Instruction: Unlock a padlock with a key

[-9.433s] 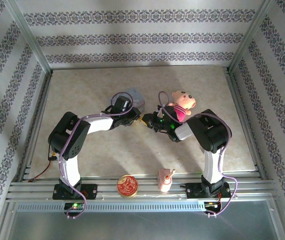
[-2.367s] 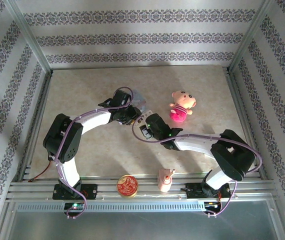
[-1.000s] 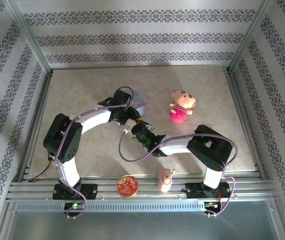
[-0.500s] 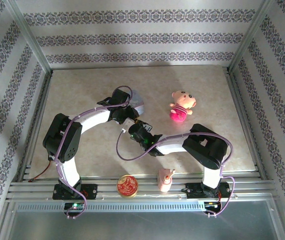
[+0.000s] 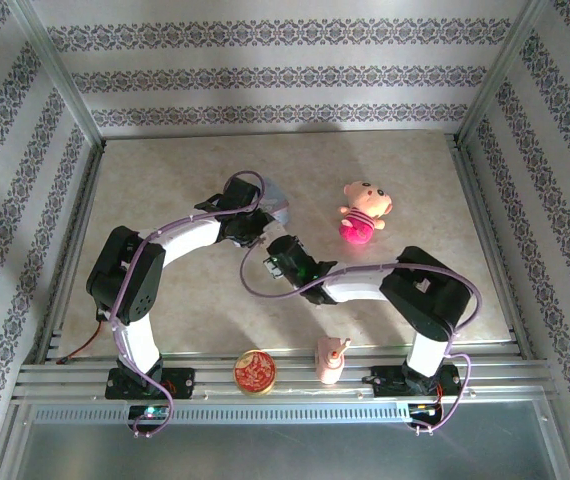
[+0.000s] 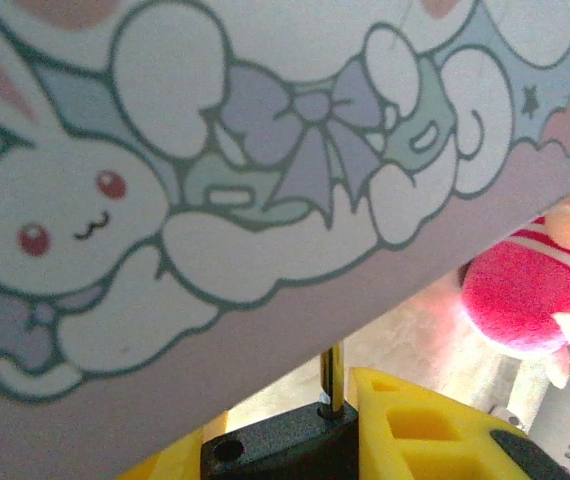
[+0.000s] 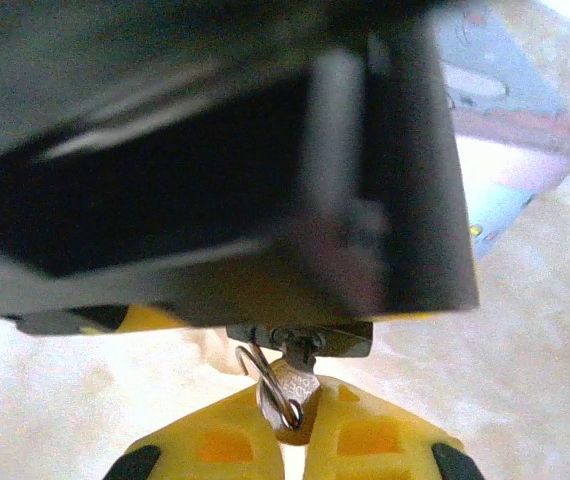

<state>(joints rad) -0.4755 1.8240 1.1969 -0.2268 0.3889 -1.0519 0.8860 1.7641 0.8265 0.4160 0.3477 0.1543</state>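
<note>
White rabbits are being shown on the pale blue tin (image 6: 265, 200); the plush toy (image 5: 363, 214) is being seen in pink, the fingers (image 7: 215, 440) yellow.

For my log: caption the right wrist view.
Right gripper pinches the key under the padlock, pale blue tin behind.
</note>
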